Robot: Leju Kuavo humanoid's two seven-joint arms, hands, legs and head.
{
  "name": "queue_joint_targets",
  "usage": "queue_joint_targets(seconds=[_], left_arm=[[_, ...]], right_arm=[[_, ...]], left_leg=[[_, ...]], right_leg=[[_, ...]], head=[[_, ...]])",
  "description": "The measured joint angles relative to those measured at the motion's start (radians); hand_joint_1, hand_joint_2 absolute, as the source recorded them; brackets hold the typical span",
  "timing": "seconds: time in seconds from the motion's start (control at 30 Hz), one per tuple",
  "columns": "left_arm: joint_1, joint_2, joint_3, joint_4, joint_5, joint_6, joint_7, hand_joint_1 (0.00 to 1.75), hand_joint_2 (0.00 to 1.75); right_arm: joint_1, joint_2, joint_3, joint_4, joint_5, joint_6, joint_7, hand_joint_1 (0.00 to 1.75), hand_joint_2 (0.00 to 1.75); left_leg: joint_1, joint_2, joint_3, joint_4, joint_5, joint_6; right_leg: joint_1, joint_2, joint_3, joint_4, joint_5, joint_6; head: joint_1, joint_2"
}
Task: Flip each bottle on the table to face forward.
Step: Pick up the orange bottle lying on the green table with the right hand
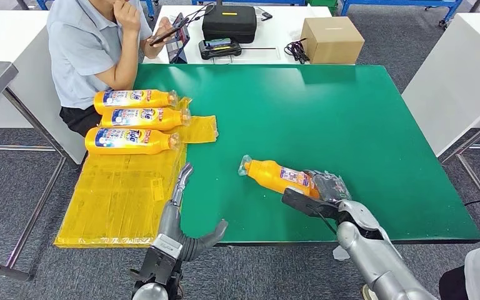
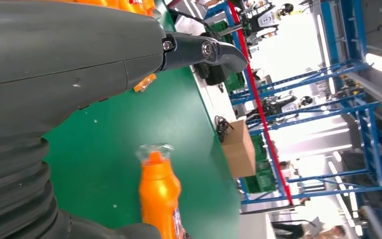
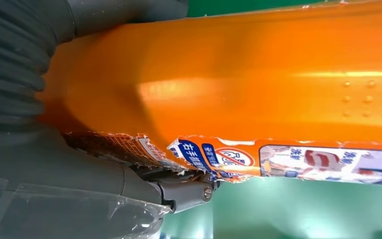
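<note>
I'm looking down on the green table [image 1: 350, 125], and I'll place everything against it. Along its left edge lies the yellow mat [image 1: 119, 194], and at the mat's far end I count three orange bottles [image 1: 134, 119] lying side by side with their blue-and-white labels up, so those read to me as done. That leaves one: the fourth bottle [image 1: 275, 175] lies near the table's front edge, right of centre, cap end pointing toward the mat. My right hand [image 1: 322, 194] wraps its base end, fingers and thumb closed around it, with torn label showing in the wrist view. I'd call this flip in progress, not finished. My left hand [image 1: 184, 219] sits at the table's front-left edge, fingers spread, holding nothing. Total: four bottles, one mat, two hands.
</note>
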Motion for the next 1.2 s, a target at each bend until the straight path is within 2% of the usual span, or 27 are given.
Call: queue_joint_targets(seconds=[0.13,0.23,0.6,0.8,0.97,1.2], left_arm=[[-0.008,-0.001,0.002,0.008,0.093,-0.026,-0.02,0.0,1.75],[-0.011,-0.006,0.006,0.018,0.203,-0.07,-0.013,0.0,1.75],[-0.015,-0.015,0.024,0.045,0.281,-0.104,0.0,0.0,1.75],[-0.025,-0.015,0.038,0.087,0.499,-0.234,0.052,0.0,1.75],[-0.057,-0.017,0.041,0.154,0.562,-0.297,0.066,0.0,1.75],[-0.11,-0.025,0.041,0.235,0.576,-0.299,0.078,0.0,1.75]], right_arm=[[0.041,-0.001,-0.042,-0.052,-0.186,0.079,-0.133,1.75,1.75],[0.081,0.006,-0.064,-0.112,-0.27,0.124,-0.171,1.75,1.75],[0.139,0.018,-0.09,-0.196,-0.308,0.15,-0.179,1.75,1.75],[0.144,0.033,-0.087,-0.248,-0.404,0.209,-0.194,1.75,1.75],[0.102,0.059,-0.036,-0.264,-0.413,0.22,-0.18,1.75,1.75],[0.033,0.114,0.056,-0.248,-0.4,0.196,-0.179,1.75,1.75]], left_leg=[[0.0,0.003,0.0,0.0,-0.001,0.0],[0.0,0.005,0.0,0.0,-0.001,-0.001],[0.0,0.005,-0.003,0.0,-0.001,-0.001],[0.0,0.005,-0.009,0.0,0.0,0.0],[0.001,0.004,-0.012,0.0,0.001,0.0],[0.001,0.003,-0.014,0.0,0.001,0.0]], right_leg=[[0.0,0.002,0.009,0.0,0.002,-0.001],[0.0,0.002,0.008,0.0,0.002,-0.002],[0.0,0.002,0.006,0.0,0.002,-0.002],[0.0,0.002,0.001,0.0,0.003,-0.001],[0.0,0.002,-0.002,0.001,0.003,-0.001],[0.0,0.002,-0.003,0.001,0.003,-0.001]], head=[[0.0,0.0],[0.0,0.0],[0.0,0.0],[0.0,0.0],[0.0,0.0],[0.0,0.0]])
